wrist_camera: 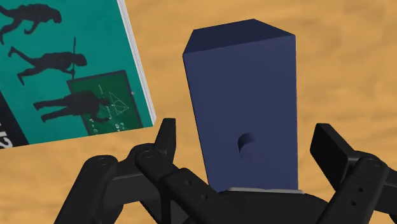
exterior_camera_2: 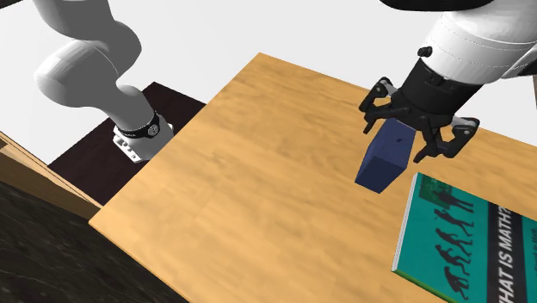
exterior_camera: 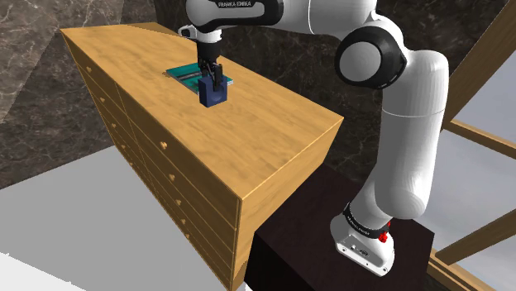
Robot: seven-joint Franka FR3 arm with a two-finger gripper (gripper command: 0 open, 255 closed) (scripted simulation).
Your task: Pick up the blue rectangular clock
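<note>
Closely, wrist view shows pincer (wrist_camera: 245, 135) wide astride blue clock (wrist_camera: 242, 76) (gaps both sides), teal book (wrist_camera: 63, 70) beside.

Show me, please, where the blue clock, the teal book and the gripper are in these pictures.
blue clock (exterior_camera_2: 384, 157): second exterior view, its broad side face.
teal book (exterior_camera_2: 460, 237): second exterior view, middle of its cover.
gripper (wrist_camera: 247, 133): wrist view, midway between its fingertips.

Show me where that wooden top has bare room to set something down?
Most of the wooden dresser top is bare: the long stretch from the blue clock toward the stand, and the far end beyond the teal book. It is crowded just where the end effector straddles the clock, with the book lying close beside it.
</note>
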